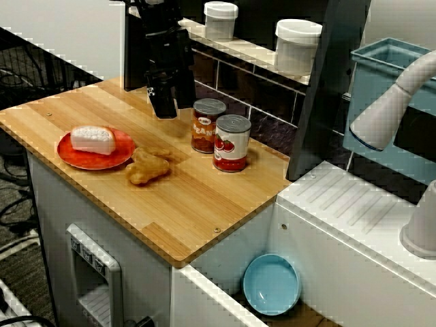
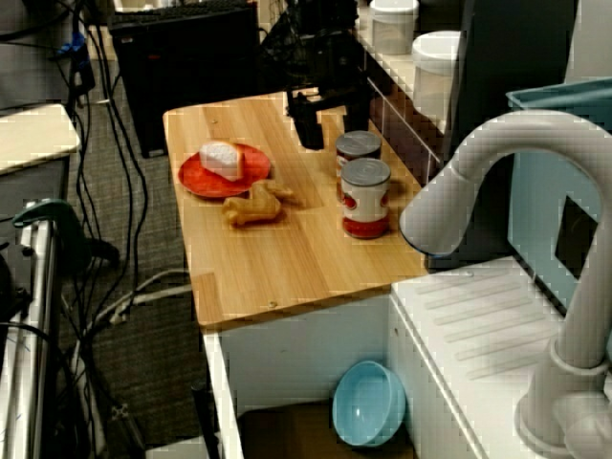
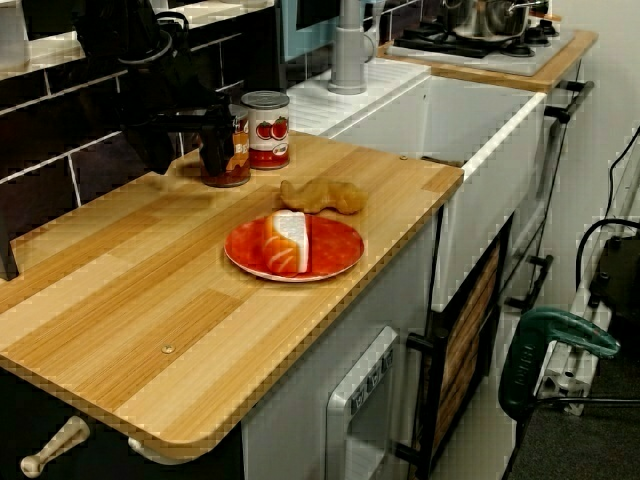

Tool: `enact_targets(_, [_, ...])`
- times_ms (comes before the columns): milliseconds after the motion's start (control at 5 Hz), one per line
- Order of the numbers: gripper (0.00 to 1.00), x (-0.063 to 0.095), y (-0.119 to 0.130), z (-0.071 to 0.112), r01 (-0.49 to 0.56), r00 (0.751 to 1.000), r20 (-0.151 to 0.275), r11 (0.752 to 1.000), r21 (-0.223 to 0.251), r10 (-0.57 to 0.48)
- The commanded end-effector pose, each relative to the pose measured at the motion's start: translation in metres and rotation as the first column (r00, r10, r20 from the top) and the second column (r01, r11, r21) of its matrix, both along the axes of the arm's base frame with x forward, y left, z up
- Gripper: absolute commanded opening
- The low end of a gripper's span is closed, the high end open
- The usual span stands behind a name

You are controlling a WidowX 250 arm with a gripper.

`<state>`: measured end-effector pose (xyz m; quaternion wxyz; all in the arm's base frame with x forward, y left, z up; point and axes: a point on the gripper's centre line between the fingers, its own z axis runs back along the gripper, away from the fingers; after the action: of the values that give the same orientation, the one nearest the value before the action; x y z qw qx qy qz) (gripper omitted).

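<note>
We see the hand (image 1: 163, 112) hanging released and empty just above the bench (image 1: 204, 211), jaws apart. Just beside it, on the sink side, a brown-labelled can (image 1: 208, 126) stands upright. A tomato can (image 1: 231, 143) stands close against that one, a step farther from the hand. Out from the hand toward the bench's front edge lies a golden nugget (image 1: 146, 167), beside a red plate (image 1: 125, 150) carrying a white wedge (image 1: 93, 139). Farthest off, below bench level, sits a blue bowl (image 1: 271, 284).
</note>
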<state>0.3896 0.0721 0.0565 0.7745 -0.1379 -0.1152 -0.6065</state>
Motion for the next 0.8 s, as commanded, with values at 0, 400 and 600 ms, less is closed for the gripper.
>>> enact_targets(0, [1.0, -0.004, -0.03, 0.032, 0.047, 0.997, 0.069, 0.999, -0.024, -0.046])
enact_targets(400, [1.0, -0.029, -0.066, 0.037, 0.046, 0.996, 0.082, 0.997, -0.054, -0.042])
enact_targets(600, [1.0, -0.043, -0.097, 0.035, 0.062, 0.996, 0.075, 0.996, -0.071, -0.057])
